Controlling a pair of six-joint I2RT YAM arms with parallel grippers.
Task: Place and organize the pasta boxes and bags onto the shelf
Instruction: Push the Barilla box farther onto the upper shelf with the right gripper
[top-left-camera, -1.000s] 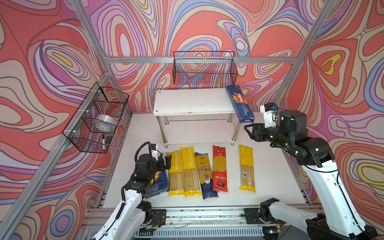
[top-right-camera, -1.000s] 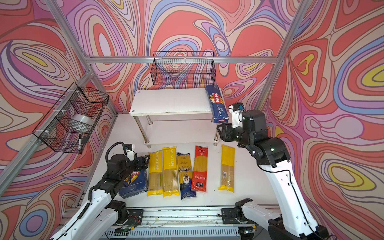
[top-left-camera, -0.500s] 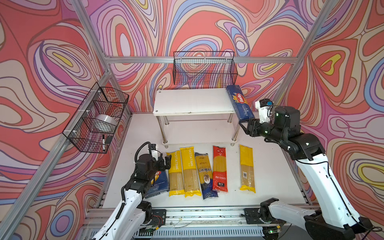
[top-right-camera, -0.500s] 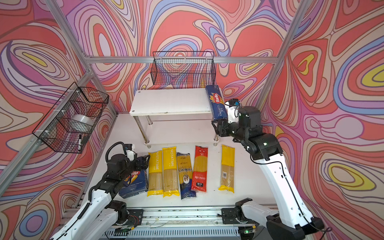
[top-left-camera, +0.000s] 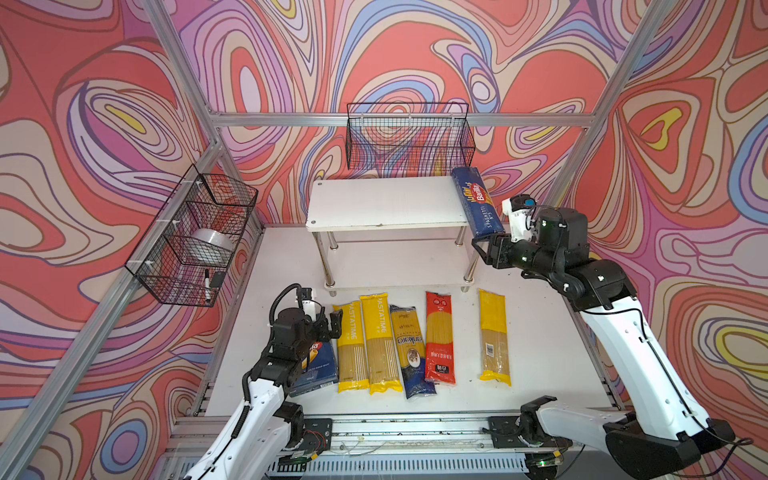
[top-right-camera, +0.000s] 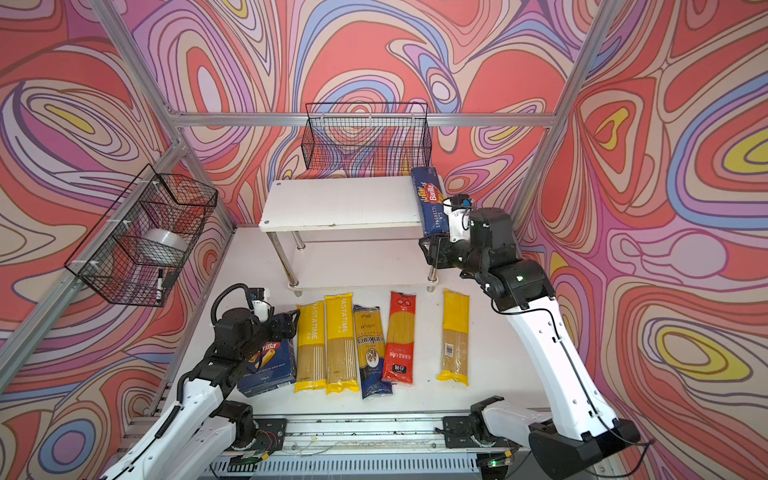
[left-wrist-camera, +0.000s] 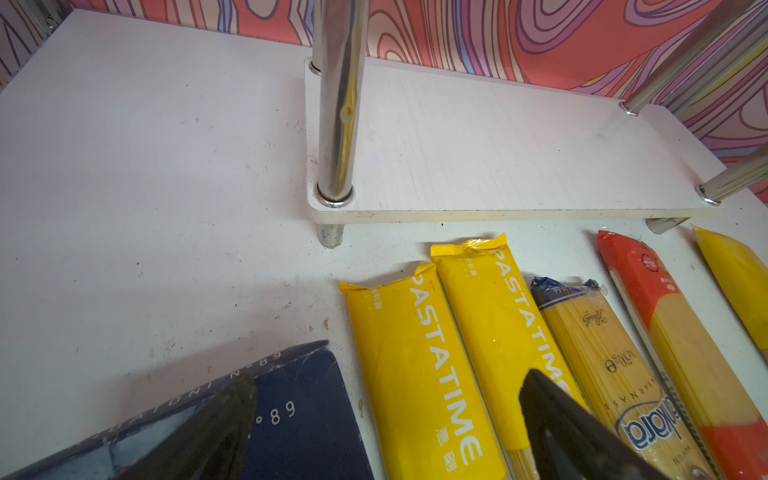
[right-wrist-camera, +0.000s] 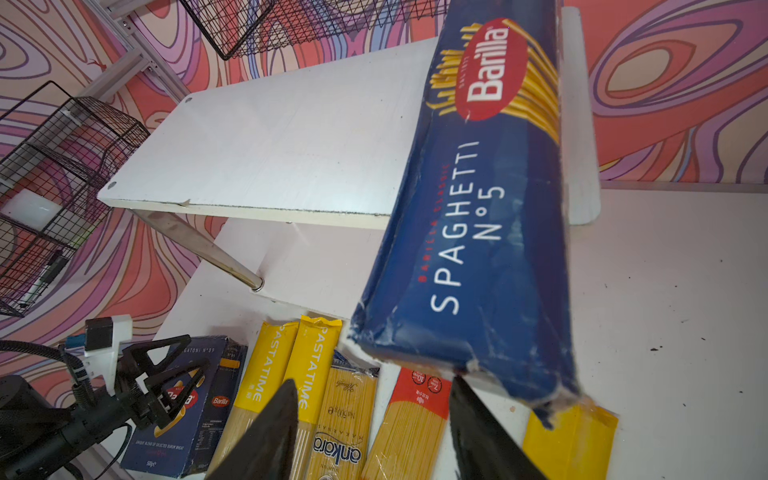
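in front of the shelf (top-left-camera: 382, 203), five bags (top-left-camera: 409, 345) and the wide barilla box (top-left-camera: 318, 368) lie in a row on the white table (top-left-camera: 548, 332), with the left gripper (top-left-camera: 330, 326) hovering over that box, jaws spread and empty. on top of the shelf, at its right end, the spaghetti box (top-left-camera: 476, 199) overhangs the front edge. the right gripper (top-left-camera: 481, 249), jaws half apart and holding nothing, sits at that end, so seating it likely calls for a straight push back. behind the shelf hangs a wire basket (top-left-camera: 409, 137).

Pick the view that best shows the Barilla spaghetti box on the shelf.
Right wrist: the spaghetti box is close, label readable, end overhanging the shelf. Both top views show the box small; left wrist misses it.
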